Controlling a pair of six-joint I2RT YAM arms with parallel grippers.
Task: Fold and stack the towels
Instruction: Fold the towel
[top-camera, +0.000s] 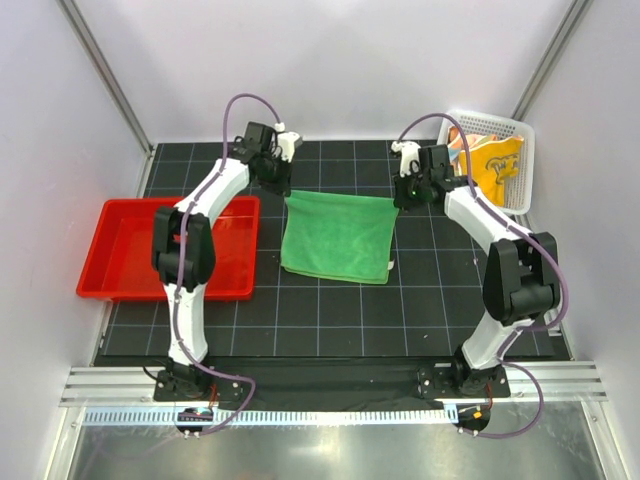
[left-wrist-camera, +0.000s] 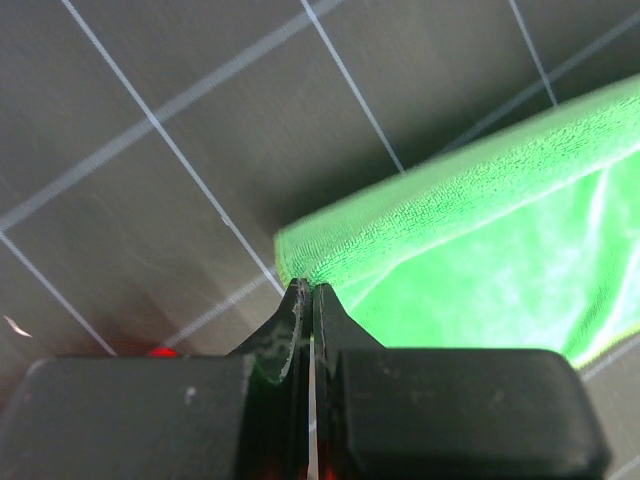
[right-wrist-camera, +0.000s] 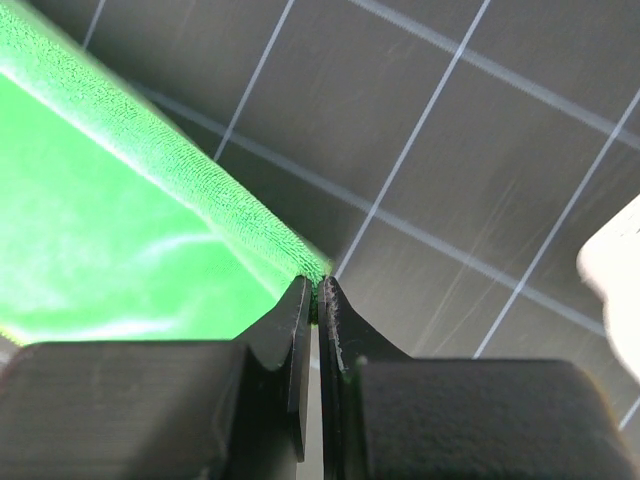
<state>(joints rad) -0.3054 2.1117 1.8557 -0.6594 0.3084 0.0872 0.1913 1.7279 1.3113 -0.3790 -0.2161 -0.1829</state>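
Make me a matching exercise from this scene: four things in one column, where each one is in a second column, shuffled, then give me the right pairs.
Things:
1. green towel
2. red tray
3. white mesh basket
4. orange towel

Places:
A. far right corner of the table
B. pinched at its two far corners by the left gripper and right gripper
C. inside the basket
D. left side of the table

Pairs: 1-B, 2-D, 3-A, 4-C
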